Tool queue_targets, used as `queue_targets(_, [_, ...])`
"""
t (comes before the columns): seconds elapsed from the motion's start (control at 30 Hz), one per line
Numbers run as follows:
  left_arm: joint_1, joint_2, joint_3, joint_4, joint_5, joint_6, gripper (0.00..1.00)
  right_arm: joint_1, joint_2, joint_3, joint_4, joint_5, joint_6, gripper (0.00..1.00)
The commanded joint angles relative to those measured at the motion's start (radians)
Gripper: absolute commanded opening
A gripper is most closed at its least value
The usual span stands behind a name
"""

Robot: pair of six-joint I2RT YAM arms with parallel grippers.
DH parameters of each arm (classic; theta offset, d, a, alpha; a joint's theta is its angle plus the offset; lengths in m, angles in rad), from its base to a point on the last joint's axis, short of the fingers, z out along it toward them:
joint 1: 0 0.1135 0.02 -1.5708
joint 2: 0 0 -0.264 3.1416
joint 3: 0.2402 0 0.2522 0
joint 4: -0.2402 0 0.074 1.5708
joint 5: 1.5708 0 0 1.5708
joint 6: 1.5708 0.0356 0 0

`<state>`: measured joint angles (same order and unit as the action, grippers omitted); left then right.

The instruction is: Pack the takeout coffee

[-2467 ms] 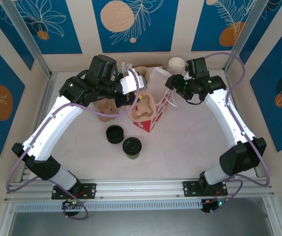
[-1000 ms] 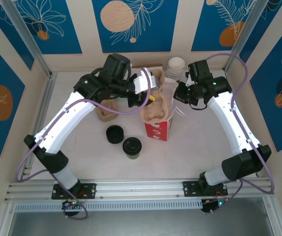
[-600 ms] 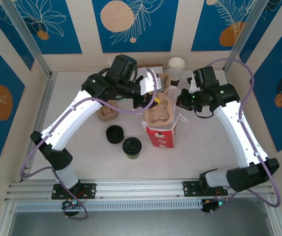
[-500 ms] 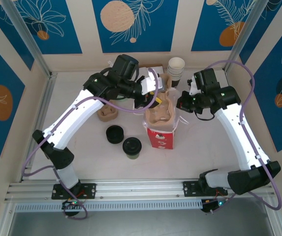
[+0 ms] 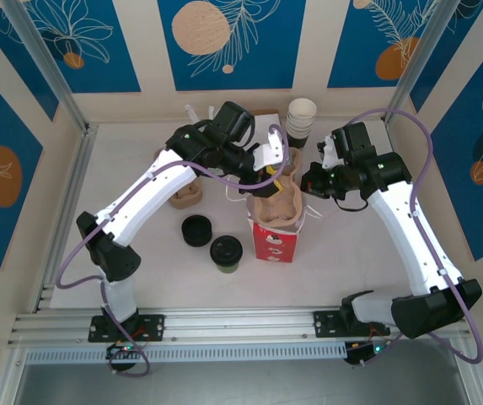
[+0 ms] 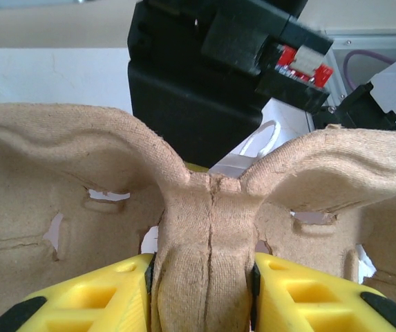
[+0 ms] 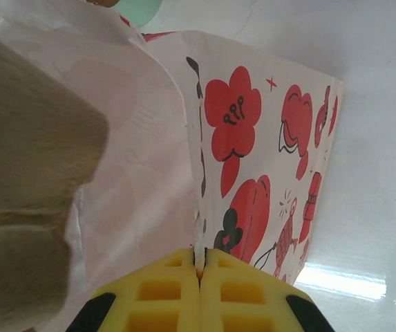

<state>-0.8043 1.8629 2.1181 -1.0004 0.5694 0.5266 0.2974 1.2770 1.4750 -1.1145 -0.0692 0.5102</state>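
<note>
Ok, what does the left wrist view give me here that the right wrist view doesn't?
Left wrist view: the left hand shut on the centre ridge of the pulp cup carrier, with the carrier's hollow wells spreading to both sides. Right wrist view: the right hand pinching the top edge of the paper bag, plus the bag's red print and the white table beside it. Shared: both take in carrier and bag. The carrier is a tan mass at the left of the right wrist view, and the bag is a white handle loop behind the ridge in the left wrist view.

White table (image 5: 351,245) inside blue leaf-patterned cream walls (image 5: 228,38), metal-framed.
</note>
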Motion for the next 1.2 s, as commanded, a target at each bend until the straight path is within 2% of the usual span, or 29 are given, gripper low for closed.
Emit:
queue_targets(0.0, [-0.011,0.029,0.017,-0.045,0.029,0.030,0.38,0.004,-0.027,-0.009,0.005,-0.042,-0.021,0.00])
queue_targets(0.57, [-0.009,0.119,0.026,-0.063,-0.041,0.084,0.37,-0.009,-0.054,-0.016,0.023,-0.070,-0.014,0.01])
queue_targets(1.17, [-0.015,0.115,-0.023,-0.060,-0.021,0.112,0.37,-0.067,-0.067,-0.028,0.025,-0.029,0.019,0.01])
